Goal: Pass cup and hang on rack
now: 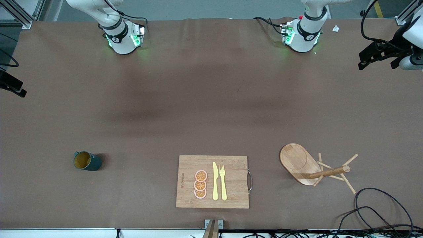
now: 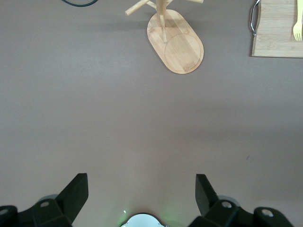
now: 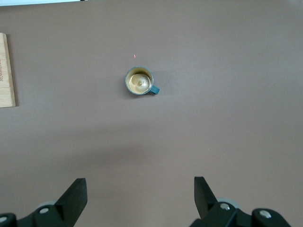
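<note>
Cup (image 1: 87, 161) upright on tabletop (image 1: 211, 99), lower left of front view. Rack (image 1: 310, 167) lower right, cutting board (image 1: 213, 181) between. Left end effector (image 2: 142, 196), right end effector (image 3: 140, 198): both released, aloft, empty.

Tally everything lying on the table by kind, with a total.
Cup: 1
Rack: 1
Cutting board: 1
Orange slices: 3
Knife: 1
Fork: 1
Total: 8
</note>
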Robot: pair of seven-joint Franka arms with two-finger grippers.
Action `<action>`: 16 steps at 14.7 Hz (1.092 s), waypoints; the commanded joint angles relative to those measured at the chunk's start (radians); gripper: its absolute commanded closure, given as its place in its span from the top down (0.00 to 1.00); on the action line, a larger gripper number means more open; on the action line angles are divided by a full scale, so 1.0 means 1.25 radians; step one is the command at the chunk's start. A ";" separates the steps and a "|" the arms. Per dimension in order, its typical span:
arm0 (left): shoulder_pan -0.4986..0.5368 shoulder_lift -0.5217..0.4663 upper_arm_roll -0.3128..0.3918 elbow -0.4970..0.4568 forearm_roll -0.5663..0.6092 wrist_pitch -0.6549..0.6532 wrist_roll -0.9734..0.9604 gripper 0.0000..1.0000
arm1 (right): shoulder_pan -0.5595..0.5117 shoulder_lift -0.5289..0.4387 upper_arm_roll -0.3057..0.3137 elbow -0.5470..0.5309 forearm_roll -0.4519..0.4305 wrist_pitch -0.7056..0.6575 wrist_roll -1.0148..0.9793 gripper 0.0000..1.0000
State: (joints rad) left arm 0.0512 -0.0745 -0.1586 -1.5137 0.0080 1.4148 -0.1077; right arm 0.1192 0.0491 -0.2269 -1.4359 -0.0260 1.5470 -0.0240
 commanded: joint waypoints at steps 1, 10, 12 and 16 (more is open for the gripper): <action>0.003 -0.003 -0.001 0.013 0.012 -0.014 0.020 1.00 | -0.003 -0.011 0.006 -0.010 -0.001 -0.003 0.011 1.00; 0.004 0.003 0.005 0.032 0.013 -0.014 0.028 1.00 | 0.021 0.087 0.009 -0.028 0.034 0.099 0.018 1.00; 0.006 0.002 0.013 0.027 0.012 -0.021 0.046 1.00 | 0.020 0.147 0.009 -0.027 0.077 0.117 0.017 1.00; 0.009 -0.002 0.016 0.026 0.002 -0.032 0.047 1.00 | 0.010 0.271 0.009 -0.028 0.126 0.194 0.017 1.00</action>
State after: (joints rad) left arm 0.0552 -0.0745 -0.1367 -1.4949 0.0080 1.3957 -0.0685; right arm 0.1422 0.3240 -0.2161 -1.4836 0.1072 1.7577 -0.0119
